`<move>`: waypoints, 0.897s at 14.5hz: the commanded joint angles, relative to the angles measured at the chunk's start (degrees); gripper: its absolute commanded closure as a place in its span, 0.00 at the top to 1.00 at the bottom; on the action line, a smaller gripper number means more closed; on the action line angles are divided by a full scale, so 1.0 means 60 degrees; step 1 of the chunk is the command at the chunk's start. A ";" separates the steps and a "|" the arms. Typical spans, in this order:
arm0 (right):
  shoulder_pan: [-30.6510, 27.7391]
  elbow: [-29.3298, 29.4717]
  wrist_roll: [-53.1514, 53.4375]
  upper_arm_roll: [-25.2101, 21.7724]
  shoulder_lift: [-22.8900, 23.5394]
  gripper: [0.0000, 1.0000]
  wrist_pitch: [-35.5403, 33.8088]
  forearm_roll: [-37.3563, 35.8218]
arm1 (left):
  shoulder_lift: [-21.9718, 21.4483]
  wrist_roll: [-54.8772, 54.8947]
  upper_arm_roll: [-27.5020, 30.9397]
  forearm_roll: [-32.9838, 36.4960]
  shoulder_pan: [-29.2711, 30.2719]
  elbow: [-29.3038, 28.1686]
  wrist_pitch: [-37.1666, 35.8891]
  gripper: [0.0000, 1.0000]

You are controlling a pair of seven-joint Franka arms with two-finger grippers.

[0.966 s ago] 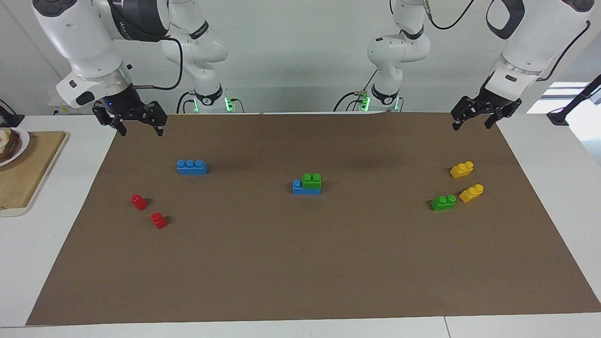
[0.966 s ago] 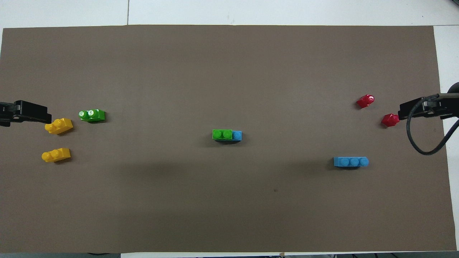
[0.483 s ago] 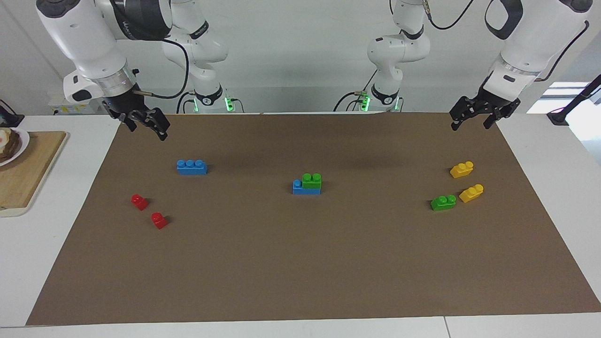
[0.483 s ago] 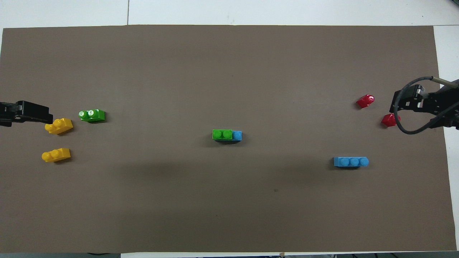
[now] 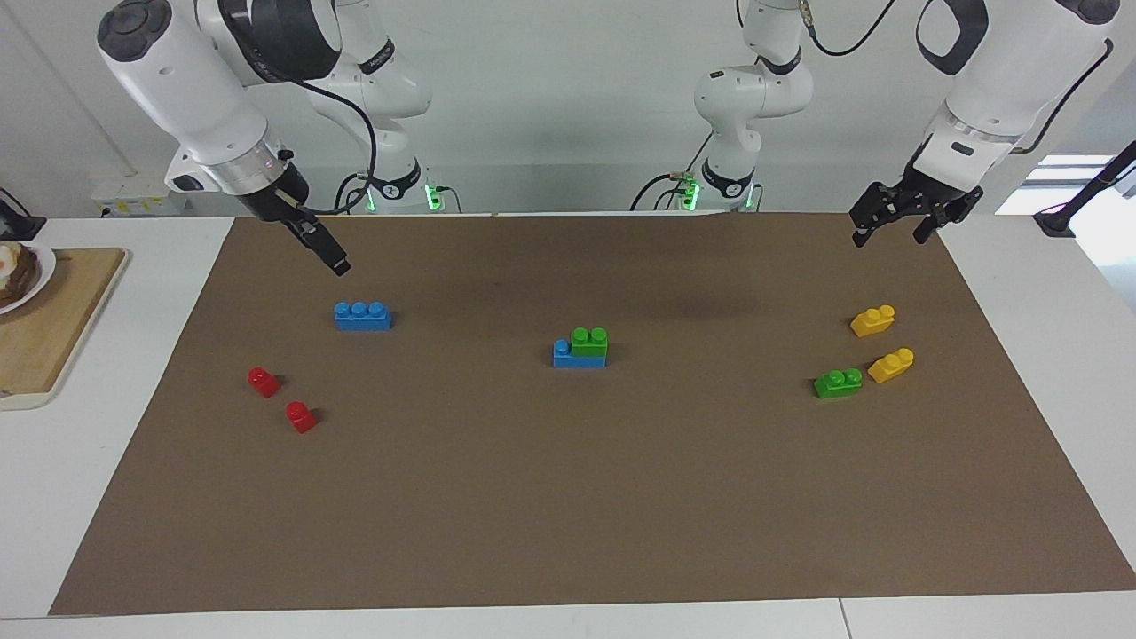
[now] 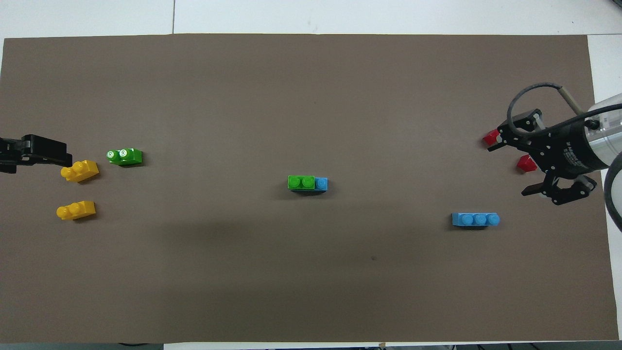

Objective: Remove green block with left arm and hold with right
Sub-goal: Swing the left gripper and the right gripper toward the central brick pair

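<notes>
Facing view: bright green two-stud plastic brick (image 5: 589,342) seated on blue brick (image 5: 577,357), worktop (image 5: 568,532) centre. Right gripper (image 6: 505,169) jaws apart, raised near right-arm edge. Left gripper (image 5: 887,222) jaws apart, raised near left-arm edge.

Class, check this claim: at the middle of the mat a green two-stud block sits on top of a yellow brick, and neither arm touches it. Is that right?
Not quite. The green block sits on a blue brick, not a yellow one; the facing view shows it. The rest holds: the left end effector and right end effector are both clear of it.
</notes>
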 commanded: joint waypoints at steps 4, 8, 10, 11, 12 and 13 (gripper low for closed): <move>0.0397 -0.0478 0.2830 -0.0003 0.0541 1.00 0.1307 0.2312 | -0.0427 -0.1928 -0.0076 -0.0087 -0.0299 -0.0613 -0.0047 1.00; 0.0851 -0.0493 0.4062 -0.0003 0.1069 1.00 0.1923 0.2871 | -0.0748 -0.3621 -0.0091 -0.0087 -0.0707 -0.1196 -0.0092 1.00; 0.1158 -0.0493 0.4793 -0.0003 0.1361 1.00 0.2245 0.2975 | -0.0866 -0.5655 -0.0091 -0.0087 -0.1001 -0.1433 0.0228 1.00; 0.1319 -0.0493 0.5218 -0.0003 0.1493 1.00 0.2421 0.2975 | -0.0866 -0.6593 -0.0105 -0.0101 -0.1089 -0.1462 0.0579 1.00; 0.1509 -0.0493 0.5526 0.0011 0.1567 1.00 0.2567 0.2975 | -0.0866 -0.7327 -0.0105 -0.0101 -0.1206 -0.1564 0.0698 1.00; 0.1583 -0.0493 0.5776 -0.0003 0.1597 1.00 0.2699 0.2975 | -0.0881 -0.7770 -0.0105 -0.0101 -0.1309 -0.1696 0.0772 1.00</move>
